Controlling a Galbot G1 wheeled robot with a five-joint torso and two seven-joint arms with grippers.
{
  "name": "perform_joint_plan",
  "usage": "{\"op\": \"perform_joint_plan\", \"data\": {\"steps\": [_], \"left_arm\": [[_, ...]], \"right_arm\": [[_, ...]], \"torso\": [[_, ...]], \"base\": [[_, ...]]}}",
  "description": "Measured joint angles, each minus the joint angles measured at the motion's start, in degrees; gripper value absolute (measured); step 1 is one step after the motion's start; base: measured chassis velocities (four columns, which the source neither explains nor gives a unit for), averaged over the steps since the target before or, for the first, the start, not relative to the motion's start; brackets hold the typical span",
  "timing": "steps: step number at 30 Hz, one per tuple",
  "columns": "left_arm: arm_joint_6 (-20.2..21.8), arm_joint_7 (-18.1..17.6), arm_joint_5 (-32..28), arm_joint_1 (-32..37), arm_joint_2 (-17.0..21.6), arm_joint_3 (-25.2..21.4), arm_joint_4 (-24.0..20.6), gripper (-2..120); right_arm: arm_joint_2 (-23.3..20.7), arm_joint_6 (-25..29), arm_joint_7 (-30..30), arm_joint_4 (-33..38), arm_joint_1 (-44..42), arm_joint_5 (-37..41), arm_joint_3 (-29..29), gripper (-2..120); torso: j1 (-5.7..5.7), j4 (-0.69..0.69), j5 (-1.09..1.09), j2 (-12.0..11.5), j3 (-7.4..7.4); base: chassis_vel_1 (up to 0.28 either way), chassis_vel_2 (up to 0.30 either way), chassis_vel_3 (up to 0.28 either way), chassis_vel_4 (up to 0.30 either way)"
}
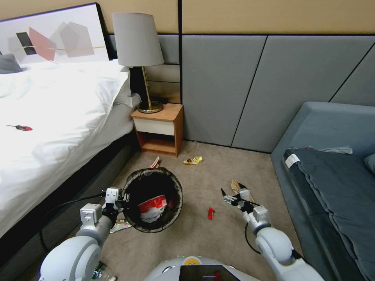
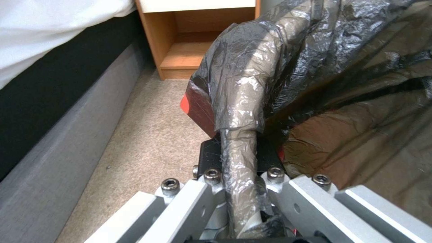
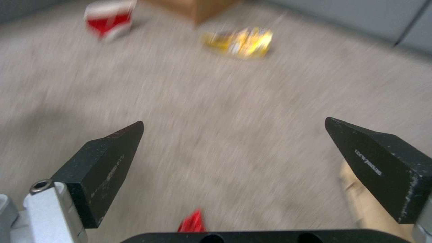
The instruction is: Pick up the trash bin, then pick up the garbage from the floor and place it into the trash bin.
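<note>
The left gripper [image 1: 125, 198] is clamped tight on the rim of the trash bin [image 1: 153, 227], holding the black bag edge [image 2: 238, 158] between its fingers. The bin sits on the left, close to the bed [image 1: 58, 117], and tips toward the robot. Inside it lie a red-and-white cup [image 1: 153, 203] and some white tissue [image 1: 150, 214].

The right gripper [image 1: 225, 196] hangs above the floor [image 1: 195, 234] on the right, its two black fingers [image 3: 106, 158] wide apart — nothing between them. Just beside it is a tan paper bag [image 1: 235, 184]. A small red scrap [image 1: 211, 212] lies near, between bin and gripper. Farther off lie a yellow wrapper [image 1: 193, 160] and another red-and-white cup [image 1: 155, 162], close to the nightstand [image 1: 160, 130].
</note>
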Motion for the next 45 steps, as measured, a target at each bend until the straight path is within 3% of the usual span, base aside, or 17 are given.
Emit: {"op": "perform_joint_plan", "data": {"steps": [8,16,27,45], "left_arm": [[0.5,0.0,0.1,-0.4,0.3,0.9,-0.1,1],[0.6,0.3,0.6,-0.9,0.3,1.7,-0.1,1],[0.6,0.6,0.7,-1.6,0.4,1.3,0.4,1],[0.4,1.3,0.3,-2.6,1.6,1.0,1.6,1]], "right_arm": [[-3.7,0.4,-7.1,-7.6,4.9,1.9,-5.2,100],[-3.8,1.9,-13.7,-16.3,10.7,-0.8,-10.8,100],[1.2,2.1,-11.1,-26.7,18.8,-4.6,-17.5,100],[8.2,3.0,-8.4,-34.9,21.7,-10.9,-20.5,100]], "torso": [[0.00,0.01,-0.01,0.0,0.00],[-0.01,0.01,-0.01,0.0,0.00],[-0.01,0.01,-0.02,0.0,0.00],[-0.01,0.01,-0.02,0.0,0.00]], "base": [[0.000,0.000,0.000,0.000],[0.000,0.000,0.000,0.000],[0.000,0.000,0.000,0.000],[0.000,0.000,0.000,0.000]]}}
